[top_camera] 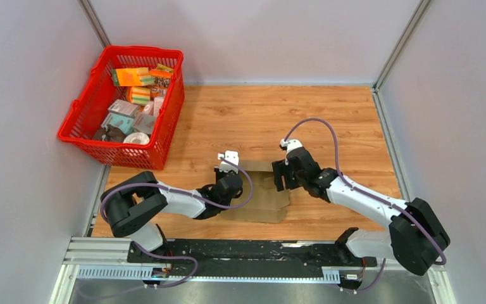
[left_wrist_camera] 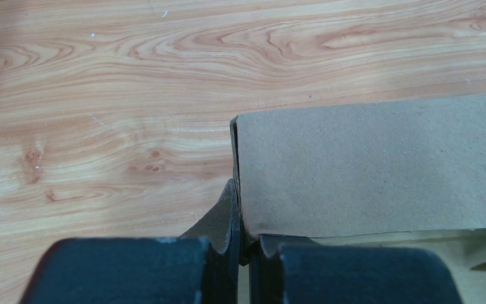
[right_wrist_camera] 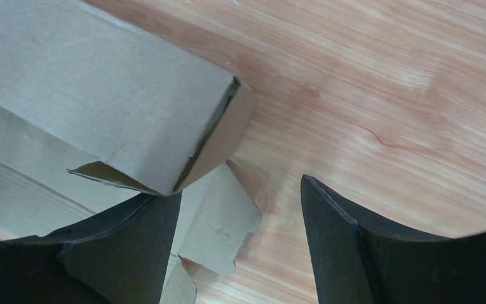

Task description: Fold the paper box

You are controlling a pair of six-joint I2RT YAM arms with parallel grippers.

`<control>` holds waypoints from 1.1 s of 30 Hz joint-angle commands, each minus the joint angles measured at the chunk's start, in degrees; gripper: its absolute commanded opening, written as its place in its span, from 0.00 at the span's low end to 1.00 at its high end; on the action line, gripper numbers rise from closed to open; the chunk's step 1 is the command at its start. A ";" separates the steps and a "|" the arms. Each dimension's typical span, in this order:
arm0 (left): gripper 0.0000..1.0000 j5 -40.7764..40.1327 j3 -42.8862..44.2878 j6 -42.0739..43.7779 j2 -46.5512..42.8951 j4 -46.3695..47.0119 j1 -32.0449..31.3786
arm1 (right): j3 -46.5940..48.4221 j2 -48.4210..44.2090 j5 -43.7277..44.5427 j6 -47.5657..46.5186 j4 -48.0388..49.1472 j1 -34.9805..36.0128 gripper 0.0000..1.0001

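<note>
Where the brown cardboard box [top_camera: 264, 197] lies part-folded on the wood-grain table [top_camera: 304, 114], the left gripper [left_wrist_camera: 245, 246] pinches an upright wall at the box's left end, its dark fingers pressed tight on it. The right gripper [right_wrist_camera: 237, 196] stands spread at the box's right end, above a rounded, rough-edged flap. From overhead, the left arm hides the box's left part.

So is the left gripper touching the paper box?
Touching. The left wrist view shows the left gripper closed on a cardboard edge of the paper box, with no gap visible.
</note>
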 commanded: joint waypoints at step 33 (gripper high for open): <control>0.00 0.71 -0.19 0.10 -1.09 2.55 -0.39 | -7.09 13.86 35.28 2.76 39.41 15.18 0.12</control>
